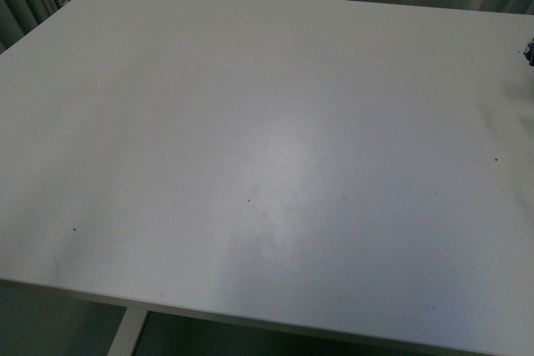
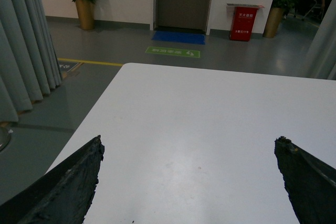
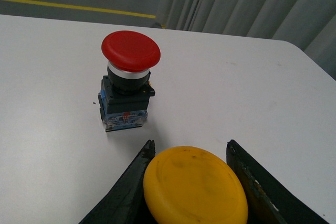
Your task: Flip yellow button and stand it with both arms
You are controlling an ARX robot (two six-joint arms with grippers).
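In the right wrist view my right gripper (image 3: pixel 190 144) is shut on the yellow button (image 3: pixel 195 186). Its round yellow cap fills the space between the two black fingers; its body is hidden below the cap. In the left wrist view my left gripper (image 2: pixel 190 141) is open and empty, its two black fingers (image 2: pixel 71 182) far apart above the bare white table (image 2: pixel 210 124). In the front view neither gripper nor the yellow button shows; only a small dark bit (image 1: pixel 529 50) sits at the right edge.
A red push-button (image 3: pixel 129 80) with a black and blue body stands upright on the white table (image 3: pixel 47 129) just beyond my right gripper. Grey curtains (image 3: pixel 236 3) hang past the table's far edge. The front view shows the white tabletop (image 1: pixel 267 164).
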